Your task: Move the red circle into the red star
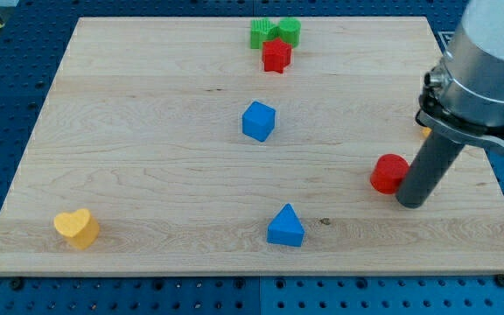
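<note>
The red circle [388,172] lies on the wooden board at the view's right. My tip [411,202] rests on the board just right of and slightly below it, touching or nearly touching its right side. The red star [276,56] sits near the view's top centre, far up and left of the circle, pressed against two green blocks.
A green star-like block [261,33] and a green round block [289,31] sit just above the red star. A blue cube [258,121] is at the centre, a blue triangle [285,227] at the bottom centre, a yellow heart [77,227] at the bottom left. A yellow block [424,133] is mostly hidden behind the arm.
</note>
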Available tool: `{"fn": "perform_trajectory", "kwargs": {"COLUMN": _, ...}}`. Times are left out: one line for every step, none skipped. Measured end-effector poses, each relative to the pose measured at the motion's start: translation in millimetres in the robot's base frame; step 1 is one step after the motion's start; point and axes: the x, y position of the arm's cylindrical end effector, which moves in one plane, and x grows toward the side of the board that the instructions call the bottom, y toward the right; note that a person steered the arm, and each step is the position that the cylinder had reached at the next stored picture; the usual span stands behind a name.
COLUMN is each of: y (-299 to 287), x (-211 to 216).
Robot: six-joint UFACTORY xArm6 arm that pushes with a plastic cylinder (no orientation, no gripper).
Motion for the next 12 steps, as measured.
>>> {"fn": "perform_trajectory", "kwargs": {"y": 0, "x": -16}}
{"fn": "perform_trajectory", "kwargs": {"y": 0, "x": -24}}
{"fn": "perform_trajectory", "kwargs": {"y": 0, "x": -34}}
{"fn": "perform_trajectory", "kwargs": {"y": -4, "x": -35}}
{"fn": "perform_trajectory", "kwargs": {"y": -7, "x": -28}}
{"fn": "perform_trajectory", "kwargs": {"y": -7, "x": -28}}
{"fn": "perform_trajectory", "kwargs": {"y": -10, "x": -32}}
{"fn": "perform_trajectory", "kwargs": {"y": -22, "x": -29}}
{"fn": "perform_trajectory", "kwargs": {"y": -31, "x": -32}}
{"fn": "perform_trajectory", "kwargs": {"y": -31, "x": -47}}
{"fn": "perform_trajectory", "kwargs": {"y": -31, "x": -63}}
{"fn": "perform_trajectory", "kwargs": {"y": -31, "x": -75}}
